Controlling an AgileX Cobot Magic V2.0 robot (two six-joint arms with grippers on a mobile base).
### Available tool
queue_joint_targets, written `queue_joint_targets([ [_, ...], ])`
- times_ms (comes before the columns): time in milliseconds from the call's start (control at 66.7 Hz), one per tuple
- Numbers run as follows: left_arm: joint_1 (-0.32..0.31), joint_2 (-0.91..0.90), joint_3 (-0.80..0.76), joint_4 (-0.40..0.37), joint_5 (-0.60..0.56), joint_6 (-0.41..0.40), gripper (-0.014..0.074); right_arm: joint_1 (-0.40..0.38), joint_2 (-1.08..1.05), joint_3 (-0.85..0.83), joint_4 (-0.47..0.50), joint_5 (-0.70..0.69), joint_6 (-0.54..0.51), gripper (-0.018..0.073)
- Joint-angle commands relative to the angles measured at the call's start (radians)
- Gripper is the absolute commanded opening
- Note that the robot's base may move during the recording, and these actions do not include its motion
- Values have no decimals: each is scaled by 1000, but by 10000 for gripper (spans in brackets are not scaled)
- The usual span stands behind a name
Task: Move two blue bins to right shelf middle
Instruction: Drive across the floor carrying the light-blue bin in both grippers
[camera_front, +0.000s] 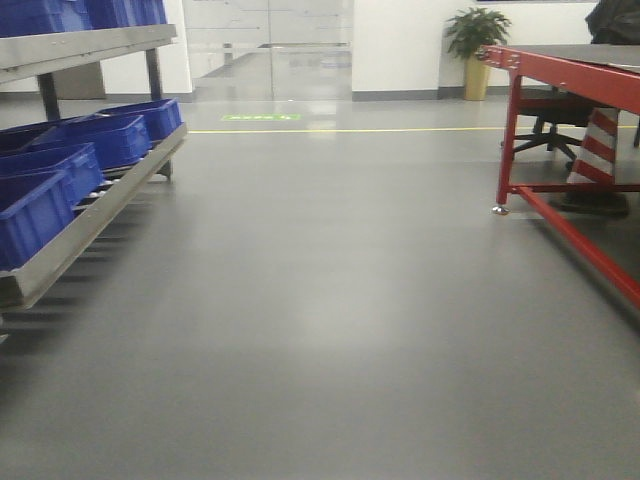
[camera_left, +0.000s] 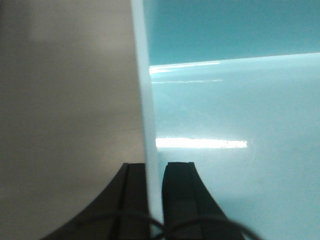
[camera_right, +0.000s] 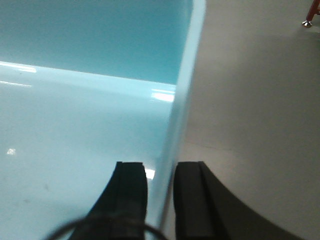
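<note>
Clamping opposite walls of a blue bin (camera_left: 230, 100), our left end effector (camera_left: 156, 170) and right end effector (camera_right: 161, 170) hold it, grey floor (camera_right: 250, 100) outside; we see more bins (camera_front: 110, 140) on a shelf (camera_front: 110, 205).

Camera setup: one low front cam, two super-close wrist cams

Front cam sits low, facing ahead over the grey floor (camera_front: 330, 330), with the rack (camera_front: 100, 215) on the left and the red table (camera_front: 575, 75) on the right. Left wrist cam looks past the left gripper (camera_left: 155, 167) along the left side of a bin (camera_left: 235, 110). Right wrist cam mirrors it past the right gripper (camera_right: 160, 167). Both wrist cams share the bin's inside, and all three see the floor.
</note>
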Motion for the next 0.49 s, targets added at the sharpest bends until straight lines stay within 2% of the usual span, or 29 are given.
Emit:
queue_joint_targets([
  [0,-9,-18,-17,-41,-30,7,-111,-6,-1,-8,-31,-66,18,-165],
  [480,-9,-18,-17,-41,-30,7,-111,-6,-1,-8,-31,-66,18,-165],
])
